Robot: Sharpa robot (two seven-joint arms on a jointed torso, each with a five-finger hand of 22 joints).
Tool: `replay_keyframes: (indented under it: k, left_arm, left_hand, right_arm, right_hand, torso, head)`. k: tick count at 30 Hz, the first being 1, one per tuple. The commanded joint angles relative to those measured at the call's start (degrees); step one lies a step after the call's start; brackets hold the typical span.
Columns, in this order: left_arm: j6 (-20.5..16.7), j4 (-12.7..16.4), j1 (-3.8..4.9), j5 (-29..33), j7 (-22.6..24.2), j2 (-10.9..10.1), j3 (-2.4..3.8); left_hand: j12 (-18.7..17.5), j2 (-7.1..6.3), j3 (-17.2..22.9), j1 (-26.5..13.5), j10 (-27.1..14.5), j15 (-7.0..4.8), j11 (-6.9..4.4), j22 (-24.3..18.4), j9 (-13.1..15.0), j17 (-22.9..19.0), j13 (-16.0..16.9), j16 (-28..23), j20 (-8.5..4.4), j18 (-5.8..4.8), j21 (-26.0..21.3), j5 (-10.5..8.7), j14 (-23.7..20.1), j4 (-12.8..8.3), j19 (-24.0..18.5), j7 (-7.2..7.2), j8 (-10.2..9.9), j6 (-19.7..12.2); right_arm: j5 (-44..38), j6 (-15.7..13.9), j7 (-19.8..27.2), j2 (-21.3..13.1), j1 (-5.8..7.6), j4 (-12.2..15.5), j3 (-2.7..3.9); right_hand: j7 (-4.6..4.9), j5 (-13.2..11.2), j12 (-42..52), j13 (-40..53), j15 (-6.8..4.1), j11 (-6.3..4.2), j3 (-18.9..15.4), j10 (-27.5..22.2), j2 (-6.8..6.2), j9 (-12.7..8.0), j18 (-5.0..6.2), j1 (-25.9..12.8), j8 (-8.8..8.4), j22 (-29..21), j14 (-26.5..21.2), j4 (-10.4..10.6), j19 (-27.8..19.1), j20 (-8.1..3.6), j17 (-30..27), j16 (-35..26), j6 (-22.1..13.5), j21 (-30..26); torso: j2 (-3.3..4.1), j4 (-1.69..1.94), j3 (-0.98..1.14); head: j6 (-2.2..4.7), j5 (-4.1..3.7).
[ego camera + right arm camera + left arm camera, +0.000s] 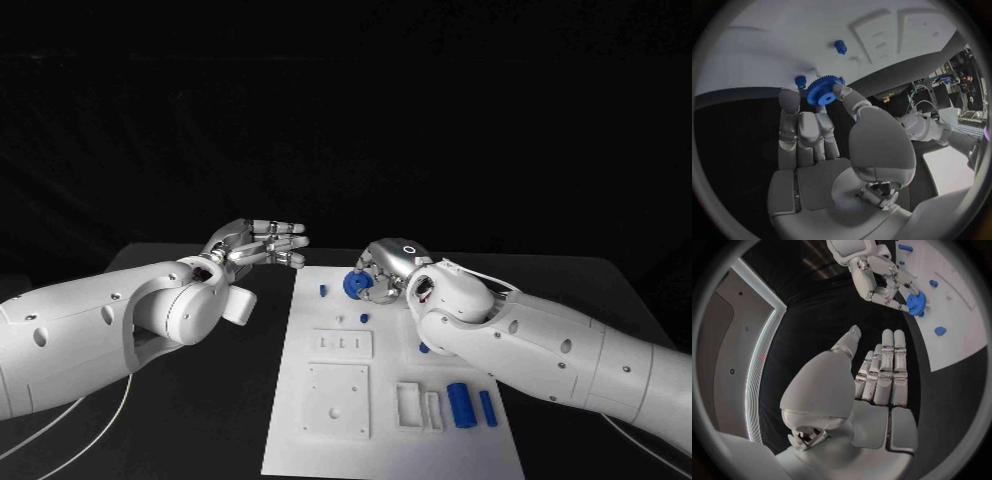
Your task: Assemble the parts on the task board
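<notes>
The white task board (332,440) lies in the middle of the black table. My right hand (385,268) hovers over the board's far end and pinches a blue gear (358,286) (823,91) (916,302) between thumb and fingers. Two small blue pegs (322,291) (365,317) stand in the board near the gear; they also appear as pegs (801,80) (841,46). My left hand (261,244) (879,372) floats left of the board's far corner, fingers straight and together, holding nothing. Two blue cylinders (460,404) (489,408) lie at the board's near right.
Two raised white plates (343,344) (338,400) sit on the board's left half, and white rectangular blocks (420,406) lie beside the blue cylinders. Another small blue piece (424,348) shows under my right forearm. A thin cable (87,410) runs over the table at the left.
</notes>
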Motion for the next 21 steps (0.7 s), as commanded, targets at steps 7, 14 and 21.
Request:
replay_keyframes:
  k: [7, 14, 21]
  left_arm:
    - [0.49, 0.20, 0.14, -0.14, 0.38, 0.15, 0.06]
    - [0.50, 0.22, 0.14, -0.14, 0.37, 0.09, 0.06]
    - [0.54, 0.20, 0.14, -0.14, 0.37, 0.11, 0.06]
  left_hand:
    - [0.22, -0.16, 0.19, 0.16, -0.38, -0.16, 0.00, -0.09, -0.08, 0.03, 0.09, 0.18, -0.04, 0.77, 0.21, -0.12, -0.07, -0.02, -0.23, -0.13, 0.05, -0.15]
    - [0.22, -0.16, 0.19, 0.16, -0.38, -0.16, 0.00, -0.09, -0.08, 0.03, 0.09, 0.18, -0.04, 0.77, 0.21, -0.12, -0.07, -0.02, -0.23, -0.13, 0.05, -0.15]
    - [0.22, -0.16, 0.19, 0.16, -0.38, -0.16, 0.00, -0.09, -0.08, 0.03, 0.09, 0.18, -0.04, 0.77, 0.21, -0.12, -0.07, -0.02, -0.23, -0.13, 0.05, -0.15]
  right_arm:
    - [-1.75, 0.49, 0.19, 1.57, -0.15, -2.05, -1.06]
    - [-2.22, 0.46, 0.37, 2.07, -0.22, -3.57, -1.56]
    - [-2.52, 0.29, 0.47, 2.34, -0.27, -4.30, -1.76]
  right_hand:
    - [0.18, -0.12, -0.32, 0.02, -0.31, -0.07, 0.14, 0.10, -0.34, 0.16, -0.01, 0.27, 0.14, 0.09, 0.04, 0.30, 2.44, -0.26, -0.14, -0.36, -0.06, 0.26]
    - [0.19, 0.02, -0.42, -0.03, -0.29, -0.06, 0.09, 0.03, -0.38, 0.17, 0.00, 0.24, 0.14, 0.10, 0.02, 0.40, 2.42, -0.23, -0.25, -0.47, -0.11, 0.16]
    - [0.23, -0.08, -0.46, -0.06, -0.29, -0.03, 0.10, 0.02, -0.45, 0.16, 0.01, 0.25, 0.14, 0.08, 0.03, 0.40, 2.43, -0.23, -0.26, -0.48, -0.23, 0.08]
  torso:
    - [0.13, 0.33, 0.02]
    - [0.07, 0.13, 0.01]
    - [0.04, 0.13, 0.06]
  head:
    - [-0.28, 0.07]
    - [-0.52, 0.12]
    - [-0.59, 0.12]
